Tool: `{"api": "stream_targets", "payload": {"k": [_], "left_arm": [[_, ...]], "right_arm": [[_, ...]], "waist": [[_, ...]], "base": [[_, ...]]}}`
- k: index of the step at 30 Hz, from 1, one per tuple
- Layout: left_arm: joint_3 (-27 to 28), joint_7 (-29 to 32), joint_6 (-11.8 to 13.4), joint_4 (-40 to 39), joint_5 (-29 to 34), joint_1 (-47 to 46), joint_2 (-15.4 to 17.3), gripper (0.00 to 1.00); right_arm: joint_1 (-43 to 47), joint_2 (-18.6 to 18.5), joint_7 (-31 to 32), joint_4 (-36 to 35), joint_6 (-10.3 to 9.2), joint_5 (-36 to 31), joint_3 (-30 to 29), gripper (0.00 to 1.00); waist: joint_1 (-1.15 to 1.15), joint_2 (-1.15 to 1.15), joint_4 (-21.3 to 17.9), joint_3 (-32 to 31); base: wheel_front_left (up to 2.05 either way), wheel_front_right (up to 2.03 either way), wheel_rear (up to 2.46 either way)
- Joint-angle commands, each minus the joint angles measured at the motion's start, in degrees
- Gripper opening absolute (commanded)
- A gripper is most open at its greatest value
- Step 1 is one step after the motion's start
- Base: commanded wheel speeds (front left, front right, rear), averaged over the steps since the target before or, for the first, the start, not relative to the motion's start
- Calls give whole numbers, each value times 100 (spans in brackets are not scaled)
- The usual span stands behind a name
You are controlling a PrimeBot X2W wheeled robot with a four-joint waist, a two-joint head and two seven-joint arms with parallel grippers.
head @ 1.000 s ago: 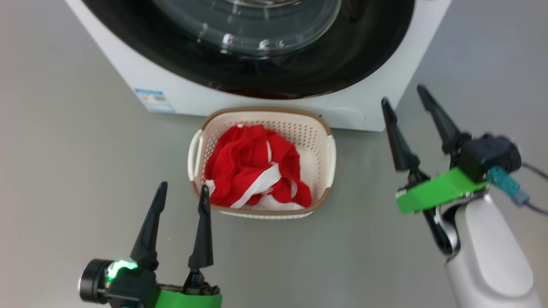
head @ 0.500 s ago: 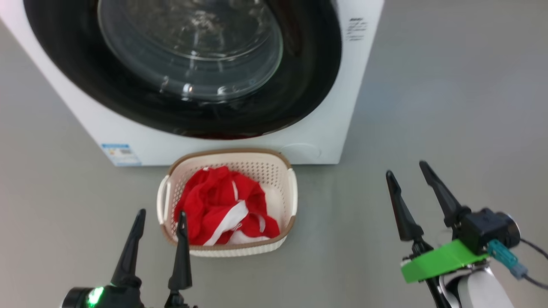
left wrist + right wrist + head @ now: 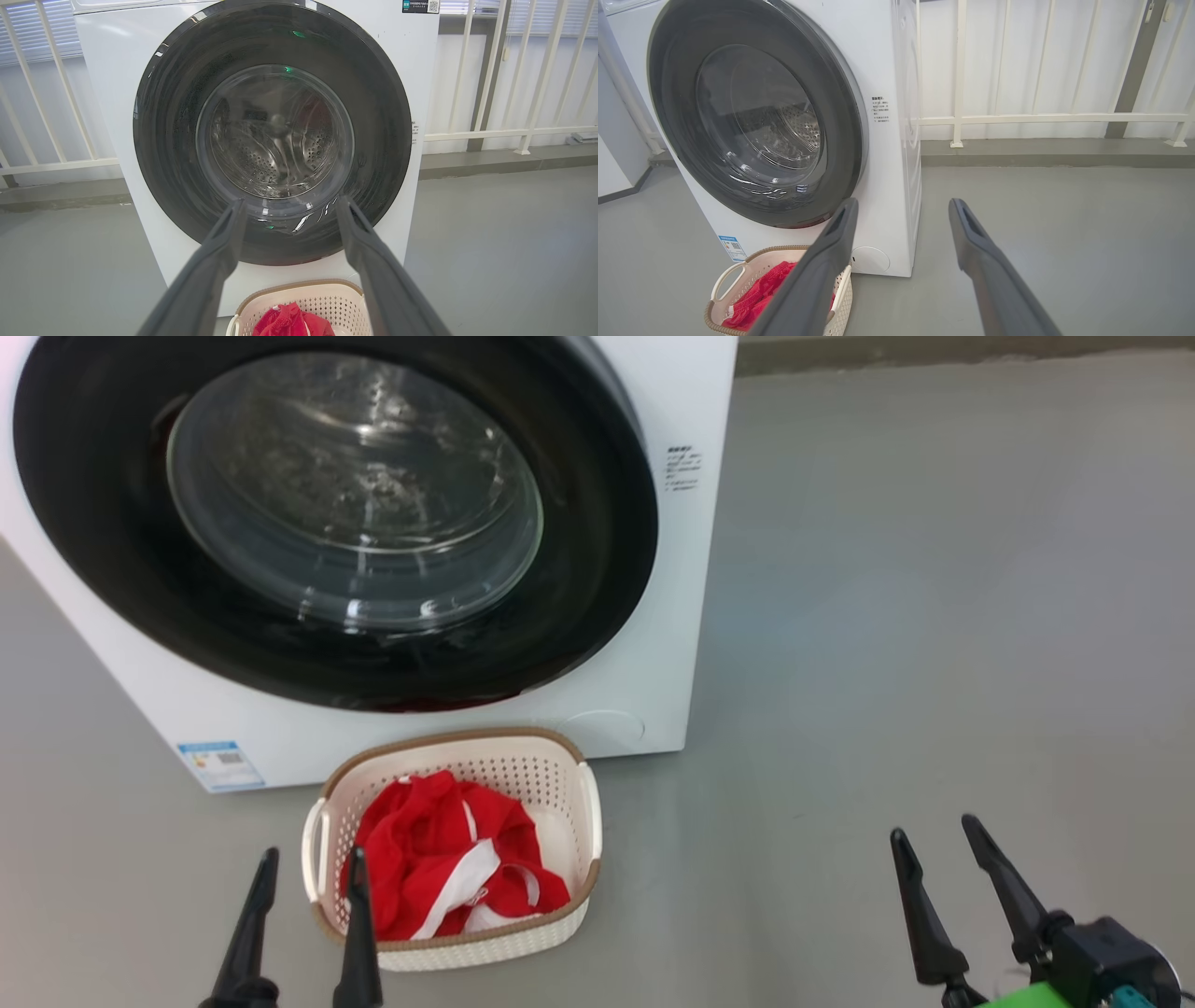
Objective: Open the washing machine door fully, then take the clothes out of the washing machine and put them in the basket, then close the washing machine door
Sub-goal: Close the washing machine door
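- While both tools hang free, the left gripper (image 3: 314,863) stands with its two long dark fingers spread and nothing between them. The right gripper (image 3: 934,829) is likewise parted and empty, well above the bare grey floor (image 3: 887,616).
- Seen along the fingers, the left gripper (image 3: 290,201) faces the middle of the washing machine door (image 3: 273,135). The right gripper (image 3: 903,203) looks past the machine's front corner toward a white railing (image 3: 1041,116).
- The clothes (image 3: 439,859) lie in the basket (image 3: 448,739), heaped toward its left side. The basket sits on the floor just in front of the washing machine (image 3: 672,616), below the door.
- The door appears to lie flush against the front, so I judge the task at or near its end. Whether the latch has caught cannot be told.
- Risk one: an unlatched door would swing out again and strike the basket.
- Risk two: in the head view one left finger overlaps the basket's near corner, and I cannot tell whether it touches. A forward or sideways sweep of that arm could shove or tip so light a basket.
- Risk three: a faint red tint shows in the glass. It may be a reflection or a garment left behind, and I cannot tell which.
- Materials: the door has a wide glossy black rim around a bulging clear glass bowl, with the perforated steel drum (image 3: 275,154) behind it.
- The machine is a smooth, white, boxy body with a small blue label (image 3: 217,763).
- The basket is cream perforated plastic, a rounded rectangle with a brown woven-look rim and loop handles.
- The clothes are soft, crumpled red fabric with white stripes.
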Motion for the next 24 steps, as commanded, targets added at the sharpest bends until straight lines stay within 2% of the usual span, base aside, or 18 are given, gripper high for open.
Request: {"api": "stream_targets", "payload": {"k": [1,11,24], "left_arm": [[237,-46,57,-96,-35,-70,66,100],[460,-46,17,25,-91,59,67,100],[556,-46,-169,-4,-138,173,-23,100]], "right_arm": [[-20,-9,-23,-193,-14,64,109,100],[366,-9,-20,-477,-14,-6,50,100],[572,-8,-13,-609,-14,-17,13,100]], "waist": [[0,0,-132,-133],[0,0,-289,-220],[0,0,-268,-338]], "base": [[0,0,0],[0,0,0],[0,0,0]]}}
